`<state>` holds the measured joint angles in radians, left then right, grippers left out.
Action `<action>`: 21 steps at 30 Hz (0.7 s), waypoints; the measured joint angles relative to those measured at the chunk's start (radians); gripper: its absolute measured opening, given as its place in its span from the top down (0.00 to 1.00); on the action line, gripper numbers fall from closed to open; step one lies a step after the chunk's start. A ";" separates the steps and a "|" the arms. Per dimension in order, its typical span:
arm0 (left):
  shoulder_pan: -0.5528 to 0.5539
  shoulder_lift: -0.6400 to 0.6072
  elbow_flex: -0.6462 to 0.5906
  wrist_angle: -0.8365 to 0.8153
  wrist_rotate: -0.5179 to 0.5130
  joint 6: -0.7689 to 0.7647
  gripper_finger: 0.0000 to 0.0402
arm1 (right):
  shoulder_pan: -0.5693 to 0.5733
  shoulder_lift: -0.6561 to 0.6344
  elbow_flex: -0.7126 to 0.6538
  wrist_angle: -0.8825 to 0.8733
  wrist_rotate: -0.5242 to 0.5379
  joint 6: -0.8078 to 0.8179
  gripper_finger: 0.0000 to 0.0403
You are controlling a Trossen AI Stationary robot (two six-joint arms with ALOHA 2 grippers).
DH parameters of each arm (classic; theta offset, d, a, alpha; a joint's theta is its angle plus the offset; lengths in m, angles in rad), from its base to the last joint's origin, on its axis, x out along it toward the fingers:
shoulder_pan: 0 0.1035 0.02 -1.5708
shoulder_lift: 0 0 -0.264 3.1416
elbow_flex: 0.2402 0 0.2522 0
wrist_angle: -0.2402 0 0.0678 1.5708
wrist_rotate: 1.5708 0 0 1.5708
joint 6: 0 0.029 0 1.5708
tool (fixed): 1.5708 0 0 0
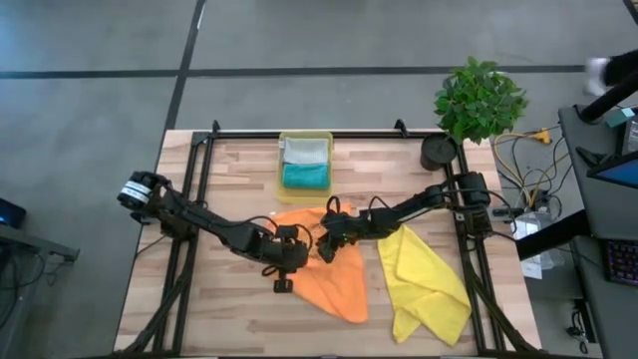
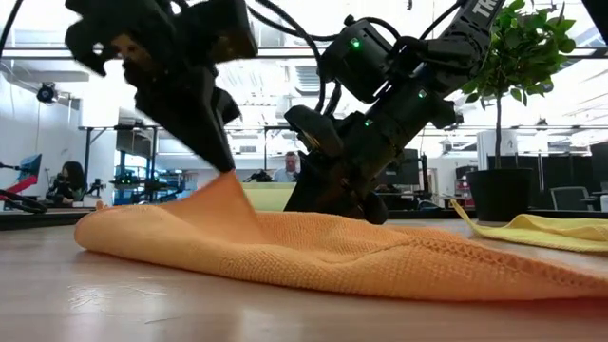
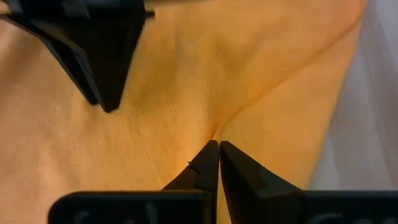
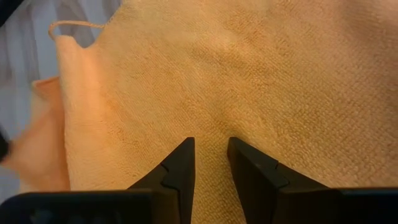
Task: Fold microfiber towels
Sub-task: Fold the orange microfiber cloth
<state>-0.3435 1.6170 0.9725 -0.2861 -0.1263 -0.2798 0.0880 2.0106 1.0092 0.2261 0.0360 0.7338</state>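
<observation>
Altogether four towels: one orange towel, yellow, teal, grey.

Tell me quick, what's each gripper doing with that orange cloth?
Left gripper: closed, pinching a raised fold of the orange towel.
Right gripper: closed, tips down, pinching the same towel.

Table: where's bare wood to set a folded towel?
Free: table's front-left corner, left of the orange towel; back-right strip between tray and pot. Crowded: centre, both arms on orange towel; yellow towel fills front-right.
</observation>
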 joint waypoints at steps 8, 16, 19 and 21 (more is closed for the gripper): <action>-0.038 -0.088 0.043 -0.069 0.044 -0.004 1.00 | -0.002 -0.003 0.002 -0.070 0.026 0.036 0.76; -0.175 -0.088 0.037 -0.066 0.154 -0.187 1.00 | -0.002 -0.011 0.000 -0.069 0.044 0.081 0.76; -0.228 -0.079 0.036 -0.058 0.162 -0.295 1.00 | -0.002 -0.020 -0.001 -0.075 0.047 0.104 0.76; -0.254 -0.078 0.035 -0.063 0.162 -0.375 1.00 | -0.002 -0.034 -0.003 -0.088 0.062 0.128 0.76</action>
<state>-0.5980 1.5387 1.0073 -0.3492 0.0353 -0.6547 0.0864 1.9770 1.0058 0.1383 0.0980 0.8613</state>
